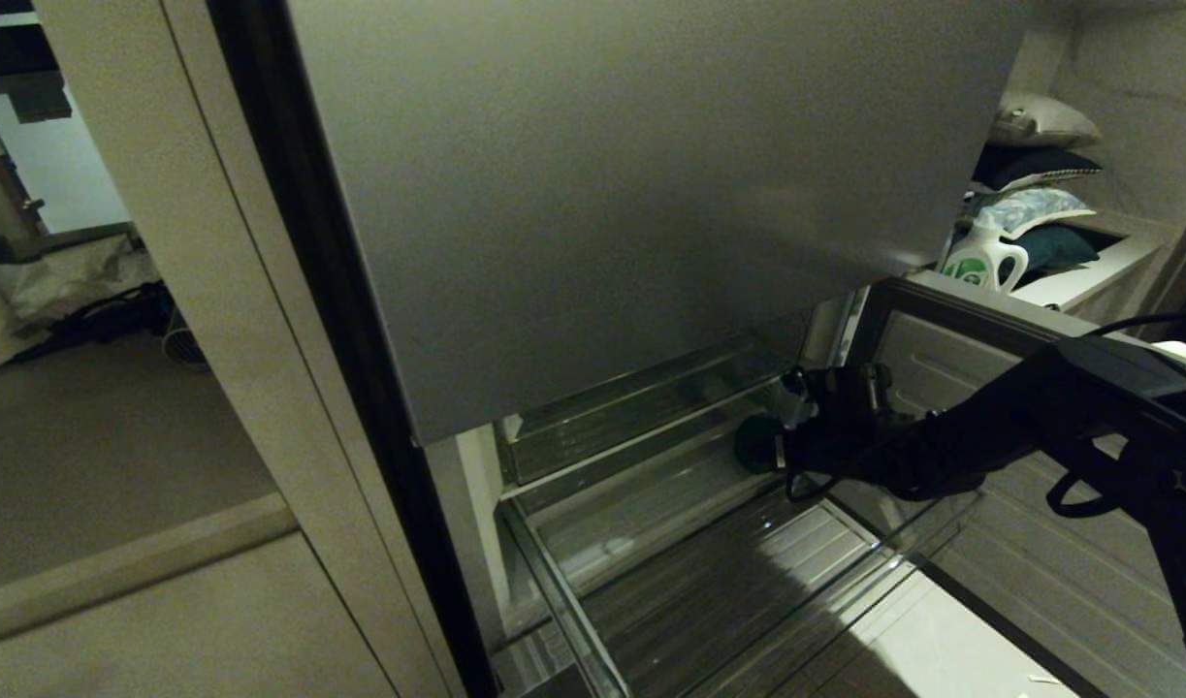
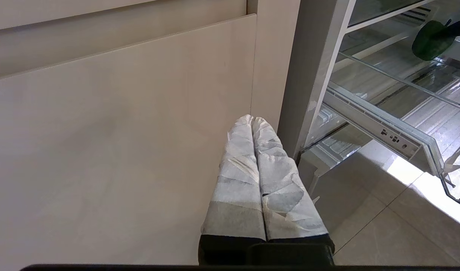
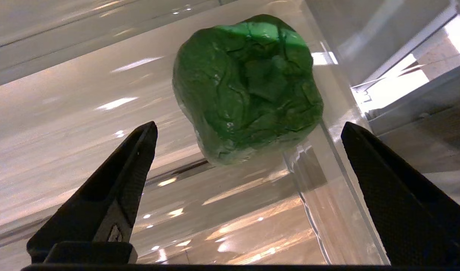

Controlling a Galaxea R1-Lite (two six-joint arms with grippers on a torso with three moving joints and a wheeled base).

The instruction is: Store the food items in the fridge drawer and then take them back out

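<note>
Right gripper [image 3: 248,130]: reached in from the right over the pulled-out fridge drawer [image 1: 563,606], jaws spread wide apart, clamped on nothing.
Right gripper fingers [image 3: 137,150]: black, textured, one on each side of the green piece but clear of it in the right wrist view.
Dark green food item [image 3: 248,88]: rounded and wrinkled, just ahead of the open jaws, close beside a clear plastic wall; seen in the head view [image 1: 755,444] as a dark lump at the gripper tips, toward the back of the fridge compartment; contact with the surface beneath could not be told.
Same item from the left wrist view [image 2: 432,40]: deep in the fridge, above the drawer rails, with the dark tip of the right gripper next to it.
Fridge drawer: clear, ribbed floor, drawn forward out of the grey fridge, its floor bare where visible; front corner with whitish tape scraps visible in the left wrist view [image 2: 446,169].
Left gripper [image 2: 254,120]: parked low beside a beige cabinet panel [image 2: 120,131], well apart from the drawer, white-wrapped fingers [image 2: 237,180] pressed together, empty.
Upper fridge door [image 1: 631,194]: grey, closed above the open compartment.
Background right: white-and-green detergent jug [image 1: 982,260] on a shelf near stacked cushions [image 1: 1034,160].
</note>
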